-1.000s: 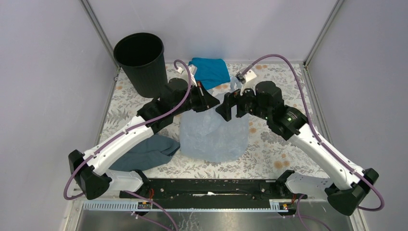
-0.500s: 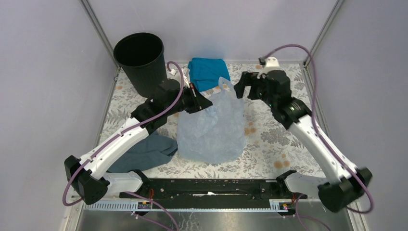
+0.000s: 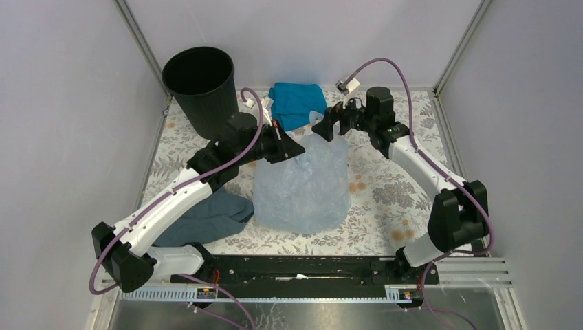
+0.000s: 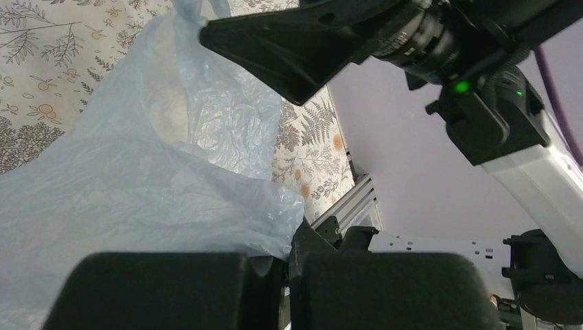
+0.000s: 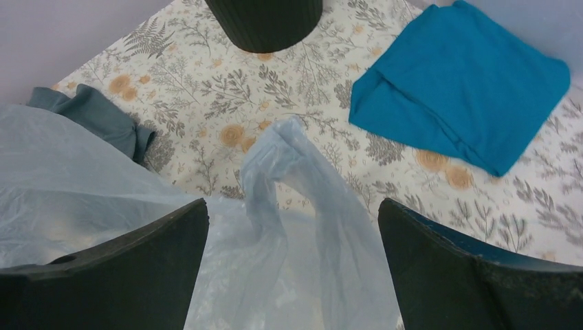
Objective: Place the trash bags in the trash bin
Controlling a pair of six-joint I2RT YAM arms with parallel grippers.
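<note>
The trash bag (image 3: 302, 185), a thin pale blue-grey film, lies crumpled mid-table with its far edge lifted. My left gripper (image 3: 292, 148) is shut on the bag's left upper edge; in the left wrist view the film (image 4: 137, 172) is pinched between the closed fingers (image 4: 285, 265). My right gripper (image 3: 322, 130) is open at the bag's far handle loop; in the right wrist view the loop (image 5: 289, 172) stands between the spread fingers (image 5: 292, 227), touching neither. The black trash bin (image 3: 199, 86) stands upright at the far left, apart from the bag; its base shows in the right wrist view (image 5: 265, 20).
A teal cloth (image 3: 298, 103) lies folded at the back, just behind the right gripper. A dark slate-grey cloth (image 3: 206, 216) lies under the left arm, left of the bag. Grey walls close in the table on three sides.
The right gripper left the bag's right upper edge, swung toward the back, then shifted left to the handle loop. The left gripper drew the bag's edge slightly left, then held still.
</note>
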